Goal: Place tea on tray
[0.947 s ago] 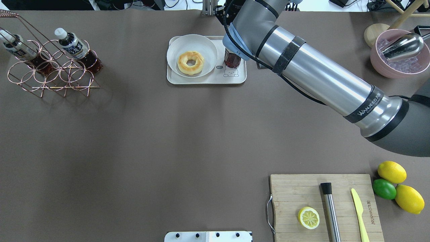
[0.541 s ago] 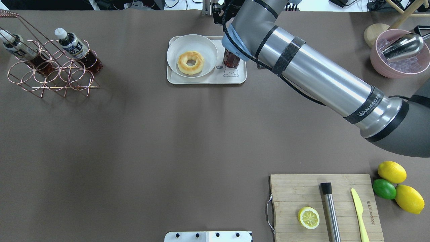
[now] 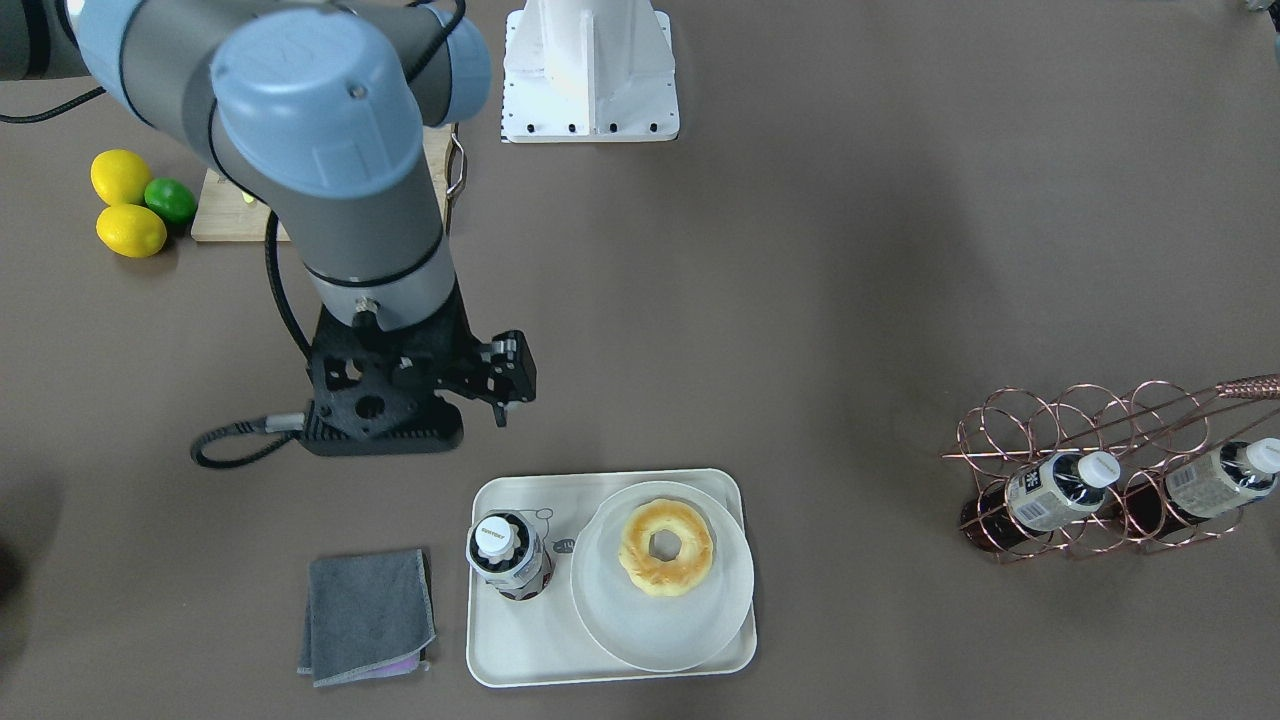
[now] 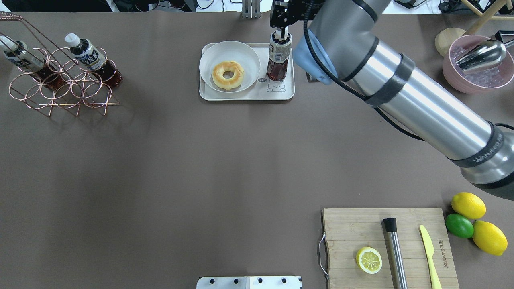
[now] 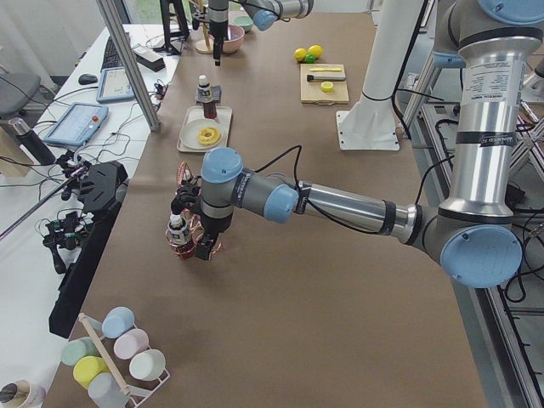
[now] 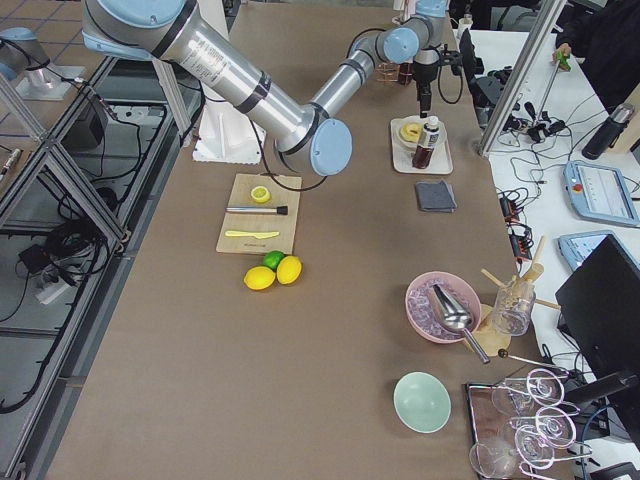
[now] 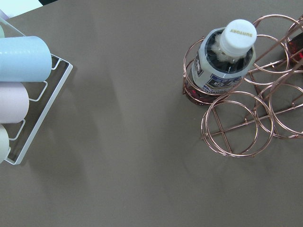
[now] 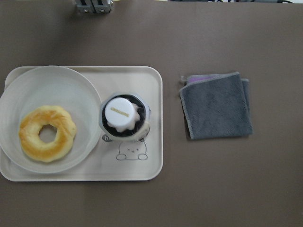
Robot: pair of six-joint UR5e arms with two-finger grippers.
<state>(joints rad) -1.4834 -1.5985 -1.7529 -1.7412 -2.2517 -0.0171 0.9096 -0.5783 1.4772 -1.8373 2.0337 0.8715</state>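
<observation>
Cream tray [image 8: 154, 94], reddish-brown tea [image 3: 508, 560]

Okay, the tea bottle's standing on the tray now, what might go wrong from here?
1. The right claw hangs just above the tea; swinging sideways before lifting clear might clip its cap and topple it, since it is tall and narrow.
2. It stands right beside the plate with the donut, so a fall could hit that or roll off the tray.

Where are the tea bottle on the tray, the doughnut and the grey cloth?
tea bottle [image 3: 498, 540], front-facing view, on its white cap.
doughnut [image 3: 634, 550], front-facing view, on the ring's browned side.
grey cloth [image 3: 368, 615], front-facing view, on the middle of the top fold.
</observation>
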